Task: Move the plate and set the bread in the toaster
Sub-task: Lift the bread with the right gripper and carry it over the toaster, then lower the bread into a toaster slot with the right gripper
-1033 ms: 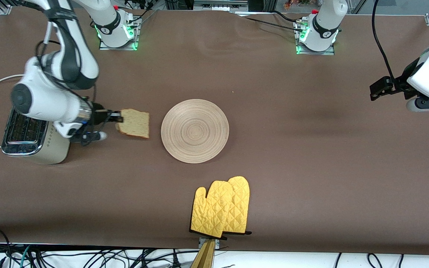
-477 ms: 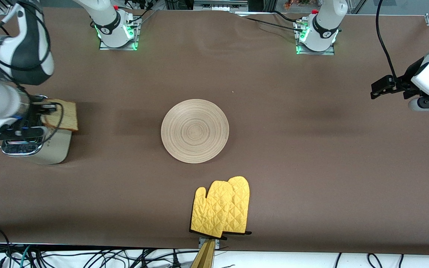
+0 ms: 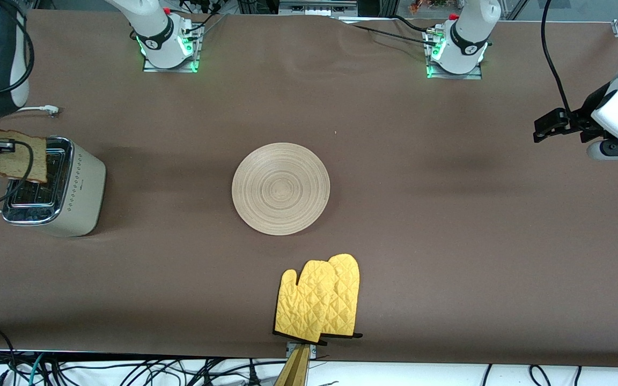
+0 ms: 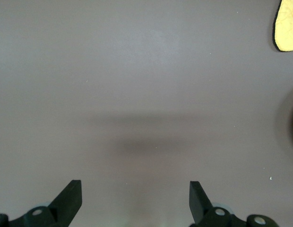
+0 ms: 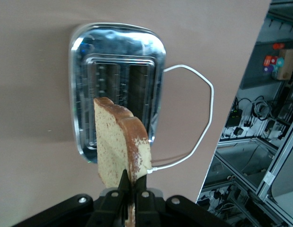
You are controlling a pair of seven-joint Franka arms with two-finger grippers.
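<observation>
Table: brown cloth (image 3: 421, 225) covers the whole surface, with both arm bases along its edge farthest from the front camera
Toaster: cream box with a shiny top (image 3: 54, 187) at the right arm's end of the table, two slots facing up (image 5: 119, 90), white cord (image 5: 196, 118) looping off beside it
Bread: slice (image 3: 16, 162) pinched by its crust edge, hanging over the toaster top; in the right wrist view (image 5: 120, 144) it is seen at a slant above the slots
Right gripper: (image 5: 132, 189) pressed together on the bread, up in the air over the toaster
Plate: round wooden one (image 3: 281, 188) flat at mid-table, well apart from the toaster
Left gripper: (image 4: 134, 201) fingers spread wide, holding nothing, waiting over bare cloth at the left arm's end
Mitts: yellow pair (image 3: 319, 297) nearer the front camera than the plate
</observation>
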